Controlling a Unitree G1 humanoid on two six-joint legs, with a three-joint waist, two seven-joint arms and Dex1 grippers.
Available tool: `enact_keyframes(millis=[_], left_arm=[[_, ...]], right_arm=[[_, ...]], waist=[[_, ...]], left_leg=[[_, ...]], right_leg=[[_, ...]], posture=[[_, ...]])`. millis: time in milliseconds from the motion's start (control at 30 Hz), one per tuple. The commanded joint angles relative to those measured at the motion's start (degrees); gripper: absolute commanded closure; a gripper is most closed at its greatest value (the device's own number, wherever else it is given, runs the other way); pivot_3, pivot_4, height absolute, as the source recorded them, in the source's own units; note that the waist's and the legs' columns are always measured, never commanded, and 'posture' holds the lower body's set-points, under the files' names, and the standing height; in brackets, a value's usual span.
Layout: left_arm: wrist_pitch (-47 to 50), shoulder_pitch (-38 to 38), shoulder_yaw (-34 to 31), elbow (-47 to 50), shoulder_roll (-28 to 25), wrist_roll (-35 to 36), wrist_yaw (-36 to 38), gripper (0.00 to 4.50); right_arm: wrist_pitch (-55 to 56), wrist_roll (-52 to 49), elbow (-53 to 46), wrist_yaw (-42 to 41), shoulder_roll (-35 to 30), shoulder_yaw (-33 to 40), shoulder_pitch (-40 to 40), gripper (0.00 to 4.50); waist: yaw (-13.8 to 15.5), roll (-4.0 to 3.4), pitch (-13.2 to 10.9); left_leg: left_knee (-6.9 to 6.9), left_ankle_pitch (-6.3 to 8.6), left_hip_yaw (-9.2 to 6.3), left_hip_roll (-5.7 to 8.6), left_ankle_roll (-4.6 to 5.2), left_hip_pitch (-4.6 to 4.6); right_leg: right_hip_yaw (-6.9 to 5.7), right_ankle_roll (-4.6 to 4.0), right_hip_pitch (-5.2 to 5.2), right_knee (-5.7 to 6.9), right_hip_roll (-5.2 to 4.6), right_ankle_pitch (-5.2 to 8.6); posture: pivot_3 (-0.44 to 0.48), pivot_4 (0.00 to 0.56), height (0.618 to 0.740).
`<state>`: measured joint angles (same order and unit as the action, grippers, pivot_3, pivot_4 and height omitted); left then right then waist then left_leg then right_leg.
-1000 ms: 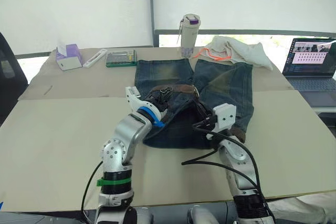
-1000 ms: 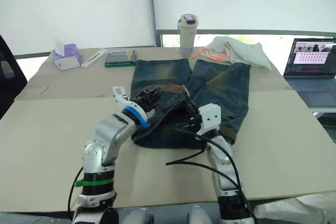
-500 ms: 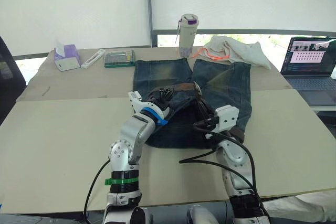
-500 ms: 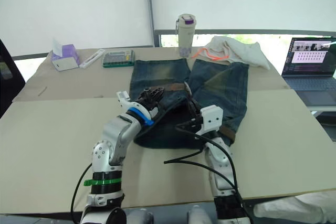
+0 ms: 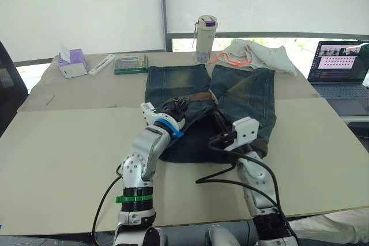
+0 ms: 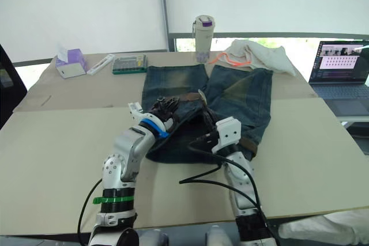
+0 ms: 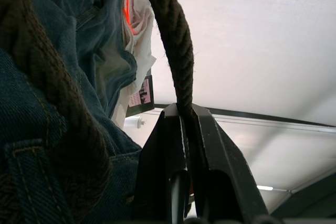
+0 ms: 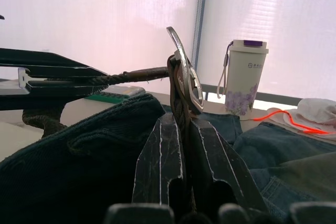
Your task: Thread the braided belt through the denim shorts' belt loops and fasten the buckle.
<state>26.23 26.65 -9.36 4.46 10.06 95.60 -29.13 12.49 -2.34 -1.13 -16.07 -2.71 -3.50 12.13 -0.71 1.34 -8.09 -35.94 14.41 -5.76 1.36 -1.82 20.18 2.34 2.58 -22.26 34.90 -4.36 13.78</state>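
The denim shorts [image 5: 245, 93] lie flat mid-table, legs pointing away, with the waistband bunched up near my arms. The braided belt [image 5: 199, 95] runs as a brown strap along that bunched waistband. My left gripper [image 7: 184, 109] is shut on the belt strap [image 7: 176, 51], which arcs up out of its fingers. My right gripper [image 8: 180, 121] is shut on the belt just below the silver buckle [image 8: 185, 72], which stands upright above the fingertips. The two grippers [image 5: 176, 108] [image 5: 218, 120] hold the belt a short span apart above the denim. I cannot tell which belt loops the strap passes through.
At the table's far edge stand a tumbler [image 5: 205, 31], a cream cloth with orange trim [image 5: 262, 56], a green box [image 5: 130, 64] and a tissue box [image 5: 74, 63]. A laptop [image 5: 340, 64] sits far right. Black cables [image 5: 222, 174] loop beside my right arm.
The head view shifted a little. My right gripper has edged slightly toward the left one with the buckle end. Both grips stay the same.
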Motion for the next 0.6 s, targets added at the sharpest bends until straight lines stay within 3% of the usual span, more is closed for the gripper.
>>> enact_keyframes(millis=[33, 600], left_arm=[[-1.32, 1.07, -0.21, 0.16, 4.32, 0.5, 0.18, 4.5], [-3.28, 1.43, 2.89, 5.08, 6.13, 3.31, -4.17, 4.5]], right_arm=[[4.13, 1.09, -0.91, -0.09, 0.12, -1.89, 0.32, 4.46], [5.77, 1.68, 4.41, 1.65, 0.55, -1.68, 2.41, 4.46]], waist=[[0.01, 0.0, 0.0], [0.05, 0.0, 0.0]], left_leg=[[0.0, 0.0, 0.0, 0.0, 0.0, 0.0], [-0.01, 0.0, -0.01, 0.0, 0.0, 0.01]], right_leg=[[0.0, 0.0, 0.0, 0.0, 0.0, 0.0], [0.0, 0.0, 0.0, 0.0, -0.01, 0.0]], posture=[[0.0, 0.15, 0.74], [0.0, 0.15, 0.74]])
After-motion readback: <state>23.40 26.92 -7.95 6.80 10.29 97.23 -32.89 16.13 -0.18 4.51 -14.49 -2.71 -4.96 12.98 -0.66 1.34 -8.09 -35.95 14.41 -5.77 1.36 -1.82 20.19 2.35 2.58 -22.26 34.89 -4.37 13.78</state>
